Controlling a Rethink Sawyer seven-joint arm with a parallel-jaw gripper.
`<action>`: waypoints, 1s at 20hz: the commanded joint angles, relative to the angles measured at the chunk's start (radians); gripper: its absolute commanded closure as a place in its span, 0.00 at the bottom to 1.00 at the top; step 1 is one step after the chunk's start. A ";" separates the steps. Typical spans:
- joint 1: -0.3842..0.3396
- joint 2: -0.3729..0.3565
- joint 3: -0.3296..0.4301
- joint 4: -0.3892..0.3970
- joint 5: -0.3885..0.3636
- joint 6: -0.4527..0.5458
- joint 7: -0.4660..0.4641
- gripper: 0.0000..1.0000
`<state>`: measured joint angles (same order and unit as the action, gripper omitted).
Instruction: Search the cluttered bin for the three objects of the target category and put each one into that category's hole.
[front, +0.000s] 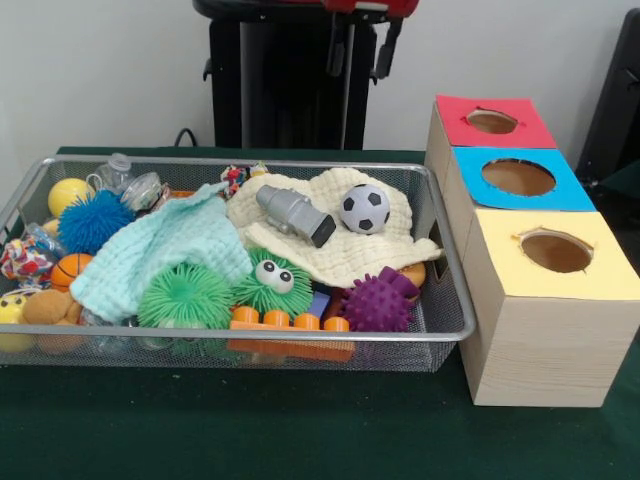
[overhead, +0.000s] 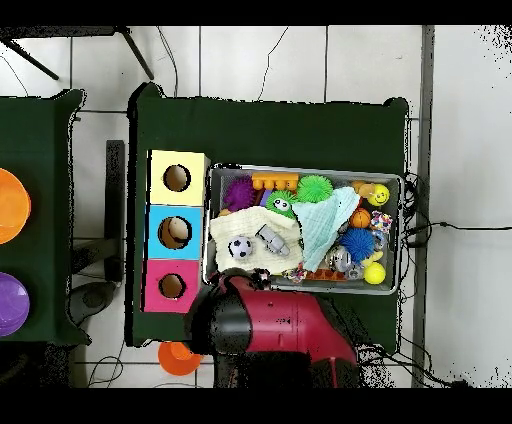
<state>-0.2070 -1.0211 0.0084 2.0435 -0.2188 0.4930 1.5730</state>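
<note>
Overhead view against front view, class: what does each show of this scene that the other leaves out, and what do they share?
Only the overhead view shows the robot's red arm from above and orange and purple round things on a side table. Only the front view shows the boxes' pale wooden sides and the tan-brown plush animal. Both show the wire bin with its cloths, soccer ball and spiky balls, and the red-topped hole.
</note>
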 joint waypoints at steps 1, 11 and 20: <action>-0.052 0.096 0.107 -0.119 -0.093 -0.053 -0.037 0.00; -0.126 0.190 0.192 -0.179 -0.129 -0.125 -0.046 0.00; -0.130 0.342 0.219 -0.310 -0.151 -0.169 -0.027 0.00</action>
<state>-0.3200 -0.8105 0.1204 1.8670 -0.2927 0.3735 1.5730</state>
